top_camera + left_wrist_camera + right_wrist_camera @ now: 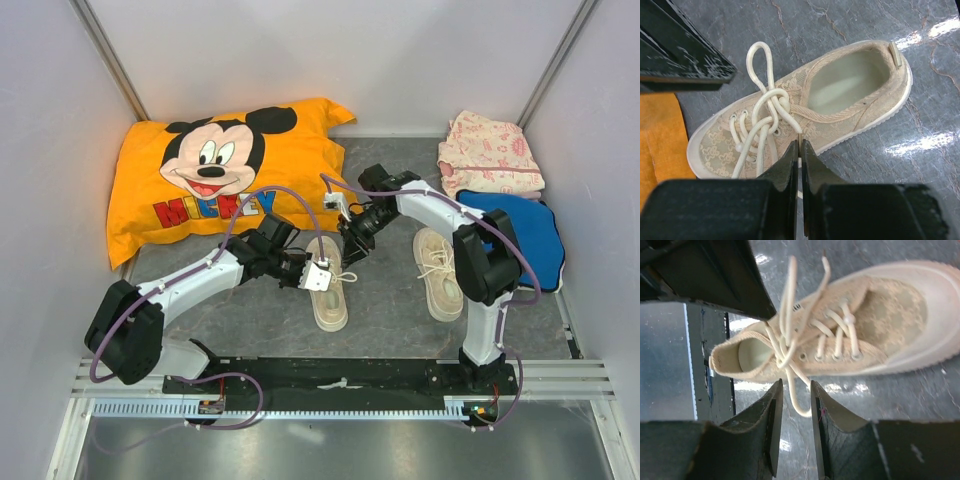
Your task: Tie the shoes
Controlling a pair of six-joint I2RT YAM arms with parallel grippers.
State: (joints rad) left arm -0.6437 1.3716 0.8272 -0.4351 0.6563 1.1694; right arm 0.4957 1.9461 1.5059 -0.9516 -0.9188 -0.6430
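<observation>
Two cream shoes lie on the grey table. The left shoe (331,303) is under both grippers and the other shoe (439,277) lies apart to the right. In the left wrist view the shoe (855,95) shows a loose knot (774,106) with one loop. My left gripper (800,146) (318,276) hovers at the shoe's side, shut on a thin strand of lace running from the knot. In the right wrist view my right gripper (796,386) (352,247) is open beside the shoe (890,315). A hanging loop of lace (801,402) sits loosely between its fingers.
An orange Mickey Mouse pillow (220,170) lies at the back left, close to the left arm. A folded pink cloth (490,152) and a blue pad (532,238) sit at the right. A black rail (340,378) runs along the near edge. Walls close in on both sides.
</observation>
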